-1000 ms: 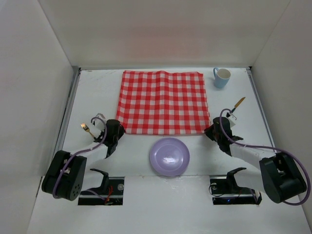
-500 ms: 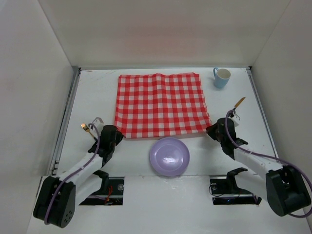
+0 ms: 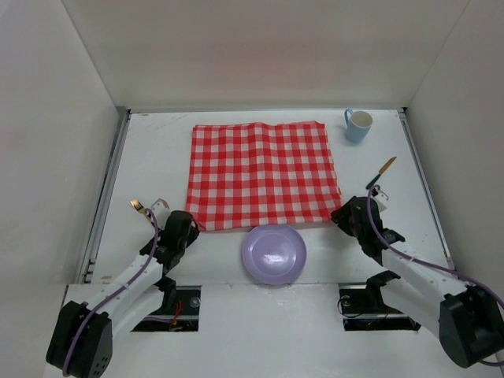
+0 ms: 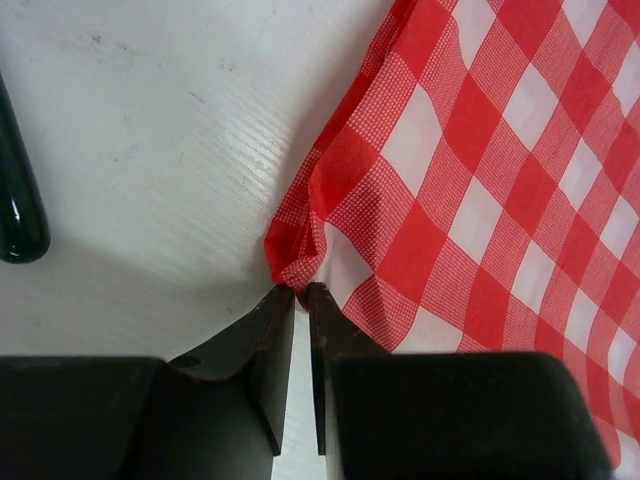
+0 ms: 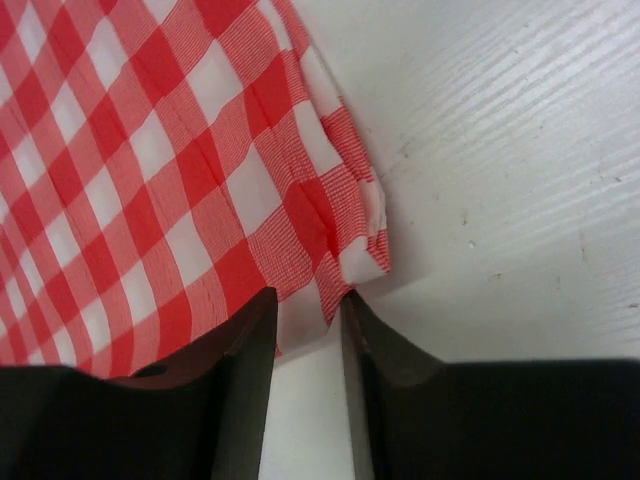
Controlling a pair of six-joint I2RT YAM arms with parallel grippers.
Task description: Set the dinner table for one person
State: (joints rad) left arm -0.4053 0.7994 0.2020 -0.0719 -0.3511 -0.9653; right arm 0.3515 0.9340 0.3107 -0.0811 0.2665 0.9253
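A red-and-white checked cloth (image 3: 262, 173) lies spread on the white dinner table (image 3: 157, 150). Its near edge touches a lilac plate (image 3: 273, 253). My left gripper (image 3: 191, 227) is at the cloth's near left corner. In the left wrist view its jaws (image 4: 302, 290) are nearly together, with the crumpled corner of the cloth (image 4: 480, 180) pinched at their tips. My right gripper (image 3: 340, 214) is at the near right corner. In the right wrist view its jaws (image 5: 310, 305) stand apart, and that corner of the cloth (image 5: 150, 150) lies loose between them.
A light blue mug (image 3: 357, 124) stands at the back right. A knife (image 3: 385, 168) lies to the right of the cloth, and a fork (image 3: 138, 206) lies to its left. A dark handle end (image 4: 15, 200) shows beside the left jaws. White walls enclose three sides.
Both arms drew back toward their bases and dragged the cloth nearer, up to the plate. The right jaws have opened off their corner.
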